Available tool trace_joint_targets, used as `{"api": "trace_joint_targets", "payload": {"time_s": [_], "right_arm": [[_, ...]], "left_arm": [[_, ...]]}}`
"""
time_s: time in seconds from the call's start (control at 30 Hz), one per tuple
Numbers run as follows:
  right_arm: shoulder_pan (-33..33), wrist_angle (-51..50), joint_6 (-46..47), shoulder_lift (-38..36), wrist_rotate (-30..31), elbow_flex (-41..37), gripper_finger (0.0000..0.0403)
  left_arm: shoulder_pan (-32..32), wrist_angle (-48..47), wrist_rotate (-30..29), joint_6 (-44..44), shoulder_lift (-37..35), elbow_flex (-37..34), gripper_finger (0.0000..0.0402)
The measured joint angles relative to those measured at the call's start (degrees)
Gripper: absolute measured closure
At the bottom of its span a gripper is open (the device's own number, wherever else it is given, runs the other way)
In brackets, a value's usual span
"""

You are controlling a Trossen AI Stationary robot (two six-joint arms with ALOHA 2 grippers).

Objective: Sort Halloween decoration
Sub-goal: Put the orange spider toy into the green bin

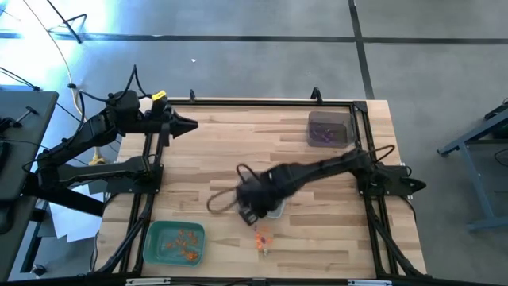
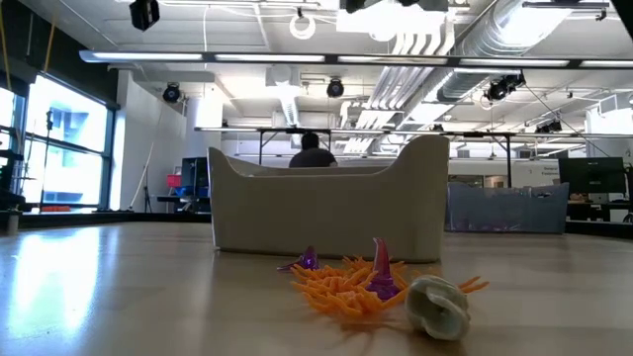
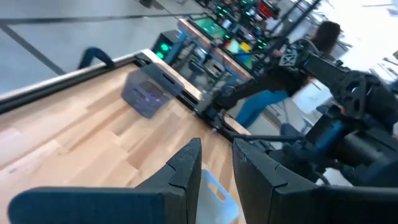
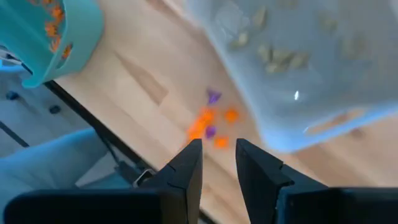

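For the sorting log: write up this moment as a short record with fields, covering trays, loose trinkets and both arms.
green tray: near-left table corner, holds orange trinkets
grey tray: far-right corner, holds purple trinkets
pale tray: mid-table, holds whitish-beige pieces
loose pile: orange and purple trinkets plus a pale one, on the table in front of the pale tray
right gripper: over mid-table, above the loose pile, narrow gap between fingers, holding nothing
left gripper: parked by the far-left edge, narrow gap between fingers, empty
person: in the room beyond the table
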Motion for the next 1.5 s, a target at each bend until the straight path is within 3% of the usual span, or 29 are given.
{"api": "trace_joint_targets", "payload": {"time_s": [0.23, 0.47, 0.67, 0.97, 1.2, 1.5], "right_arm": [[8.4, 3.32, 14.99, 2.52, 2.38, -0.13, 0.032], [14.52, 0.72, 17.37, 6.27, 11.64, -0.17, 0.032], [15.03, 0.61, 16.69, 11.07, 9.4, -0.2, 0.0312], [14.15, 0.57, 15.75, 15.81, 5.96, -0.2, 0.0268], [13.84, 1.35, 15.59, 17.22, 5.97, -0.17, 0.0255], [13.01, 2.06, 15.25, 21.6, 0.87, -0.2, 0.0249]], "left_arm": [[-0.02, 0.17, 2.31, -2.45, -0.05, 0.0, 0.0326], [-0.02, 0.17, 1.83, -6.28, -0.04, 0.0, 0.0326], [-0.04, 0.18, 2.01, -7.98, -0.1, 0.0, 0.0326], [-0.07, 0.35, 7.59, -8.94, -2.69, 0.0, 0.0326], [-0.07, 0.37, 7.76, -8.95, -5.34, 0.0, 0.0326], [-0.03, 0.25, 7.79, -9.02, -9.27, 0.0, 0.0326]]}}
